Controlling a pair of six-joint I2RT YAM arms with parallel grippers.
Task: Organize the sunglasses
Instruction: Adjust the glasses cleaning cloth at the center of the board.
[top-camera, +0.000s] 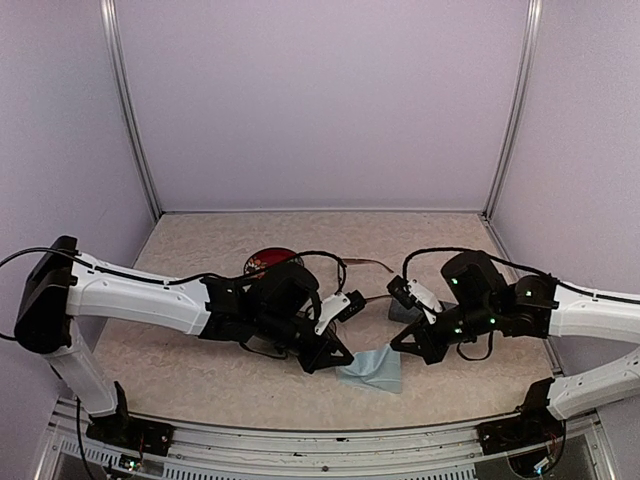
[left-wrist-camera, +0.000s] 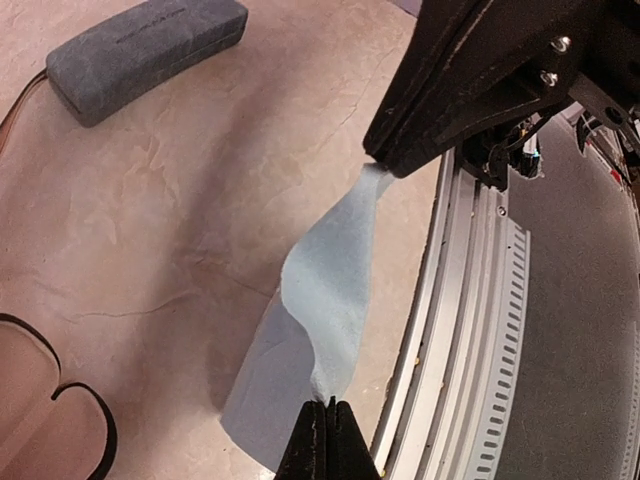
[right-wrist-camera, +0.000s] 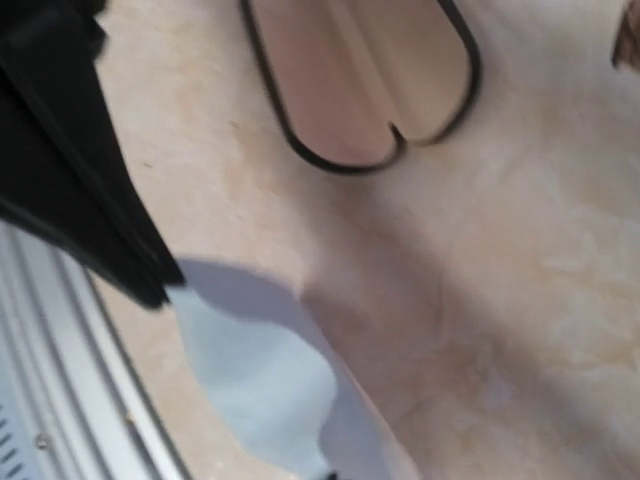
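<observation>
A: Sunglasses, black frame: lying flat just aside of left gripper tips, untouched.
B: Fingers?
A: Both pairs clenched on light-blue cloth, left gripper one corner, right gripper the opposite, stretched between.
B: Step?
A: Likely cloth folding. Next: release right gripper's corner, keep hold with left gripper.

Light-blue cloth between left end effector and right end effector, at front of table

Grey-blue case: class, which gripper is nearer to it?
Right. The right gripper hangs a short way from the grey-blue case; the left gripper is farther off, at the other end of the light-blue cloth both pinch.
</observation>
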